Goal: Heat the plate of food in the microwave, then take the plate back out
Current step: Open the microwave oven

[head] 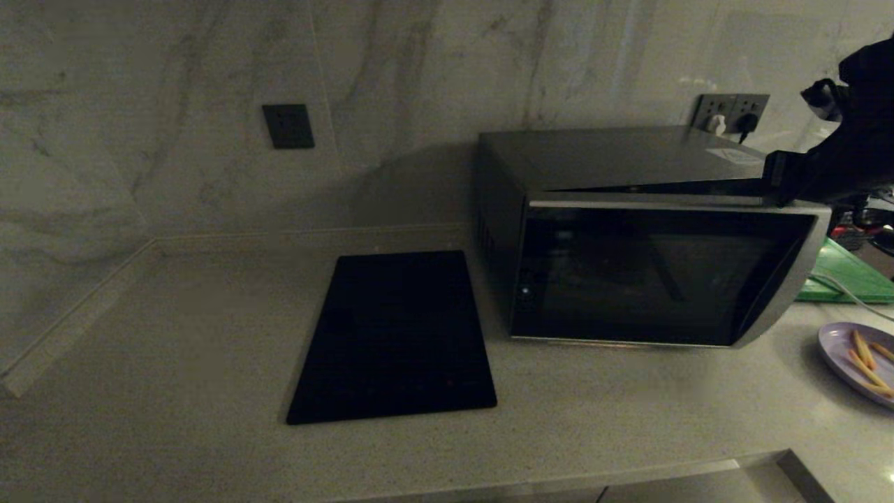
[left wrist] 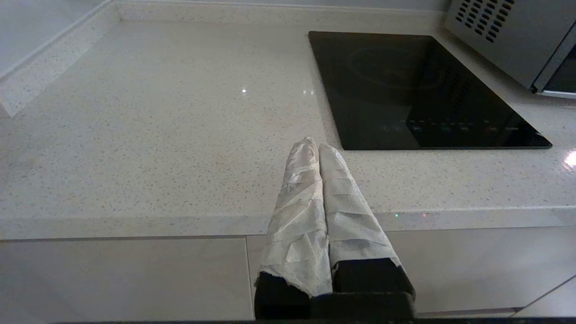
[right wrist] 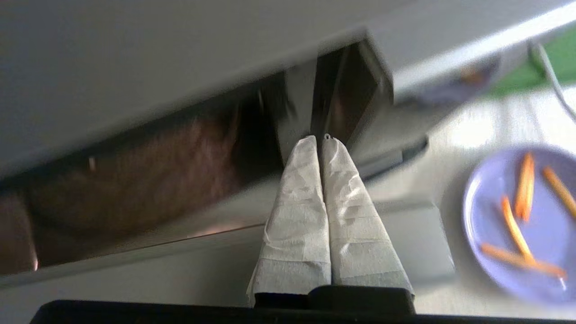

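Silver-grey microwave (head: 649, 237) door ajar at top edge, so step in hand judged as opening it. Right gripper (right wrist: 320, 139) clenched on nothing, tips poked into the gap betw. door and body at the upper right corner. Plate of food (head: 858, 360) below and to the right of that gripper, on the countertop (head: 209, 335), apart from microwave, not yet loaded. Next move prob. calls for pulling door fully open w/o slipping out of gap, then releasing to go for plate. Left gripper (left wrist: 315, 146) parked, fingers pressed together, black cooktop (left wrist: 418, 90) just ahead
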Robot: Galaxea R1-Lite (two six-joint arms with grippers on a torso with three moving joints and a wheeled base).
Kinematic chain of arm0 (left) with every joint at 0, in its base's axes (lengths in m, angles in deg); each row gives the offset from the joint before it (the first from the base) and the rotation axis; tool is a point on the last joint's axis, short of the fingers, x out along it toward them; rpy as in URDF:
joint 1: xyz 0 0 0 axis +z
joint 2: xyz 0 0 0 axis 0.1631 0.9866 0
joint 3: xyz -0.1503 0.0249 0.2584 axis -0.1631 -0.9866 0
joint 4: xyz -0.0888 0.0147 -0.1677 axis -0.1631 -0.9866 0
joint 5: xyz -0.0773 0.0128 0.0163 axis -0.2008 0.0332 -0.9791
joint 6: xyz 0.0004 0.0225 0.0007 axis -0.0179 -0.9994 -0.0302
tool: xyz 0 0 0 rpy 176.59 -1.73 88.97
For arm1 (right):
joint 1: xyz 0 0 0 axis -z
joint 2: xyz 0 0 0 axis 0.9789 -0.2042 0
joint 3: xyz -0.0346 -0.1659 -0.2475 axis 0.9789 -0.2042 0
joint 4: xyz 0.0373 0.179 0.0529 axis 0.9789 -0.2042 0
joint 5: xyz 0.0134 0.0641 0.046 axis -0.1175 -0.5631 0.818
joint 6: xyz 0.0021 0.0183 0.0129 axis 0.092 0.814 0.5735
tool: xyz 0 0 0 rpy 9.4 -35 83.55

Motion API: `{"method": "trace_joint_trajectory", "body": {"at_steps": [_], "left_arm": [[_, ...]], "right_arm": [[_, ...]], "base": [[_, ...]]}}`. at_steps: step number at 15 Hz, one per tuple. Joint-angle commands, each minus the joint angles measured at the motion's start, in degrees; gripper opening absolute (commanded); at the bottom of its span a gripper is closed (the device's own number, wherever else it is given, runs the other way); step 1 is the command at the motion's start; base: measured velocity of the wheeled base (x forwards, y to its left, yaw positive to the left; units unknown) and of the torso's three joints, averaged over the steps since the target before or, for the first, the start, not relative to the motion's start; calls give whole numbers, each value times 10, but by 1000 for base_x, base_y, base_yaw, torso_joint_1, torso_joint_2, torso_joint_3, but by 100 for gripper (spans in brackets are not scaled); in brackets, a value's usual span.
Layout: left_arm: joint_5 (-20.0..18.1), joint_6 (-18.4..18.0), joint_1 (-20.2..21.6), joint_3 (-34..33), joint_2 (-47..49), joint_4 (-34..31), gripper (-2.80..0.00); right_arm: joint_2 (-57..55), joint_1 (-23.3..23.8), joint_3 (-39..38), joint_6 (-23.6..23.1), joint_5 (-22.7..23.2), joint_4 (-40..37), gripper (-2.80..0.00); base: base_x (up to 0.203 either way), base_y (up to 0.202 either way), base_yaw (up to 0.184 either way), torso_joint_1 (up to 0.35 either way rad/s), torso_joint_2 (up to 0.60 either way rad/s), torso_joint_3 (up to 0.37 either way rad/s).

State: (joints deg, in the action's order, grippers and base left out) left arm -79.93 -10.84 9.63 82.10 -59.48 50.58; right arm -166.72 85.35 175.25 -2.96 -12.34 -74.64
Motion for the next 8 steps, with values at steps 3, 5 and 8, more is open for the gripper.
{"method": "trace_joint_trajectory", "body": {"at_steps": [3,5,8], "left_arm": [[0,0,0,0,1,0,-280],[1,0,0,0,1,0,-280],[0,0,0,0,0,0,-280]], "right_arm": [[56,0,-21,0,0,-18,-280],[82,0,-24,1,0,-53,-280],[124,-6,-79,0,0,-73,-280]], "base": [[0,0,0,0,0,0],[0,0,0,0,0,0],[0,0,0,0,0,0]]}}
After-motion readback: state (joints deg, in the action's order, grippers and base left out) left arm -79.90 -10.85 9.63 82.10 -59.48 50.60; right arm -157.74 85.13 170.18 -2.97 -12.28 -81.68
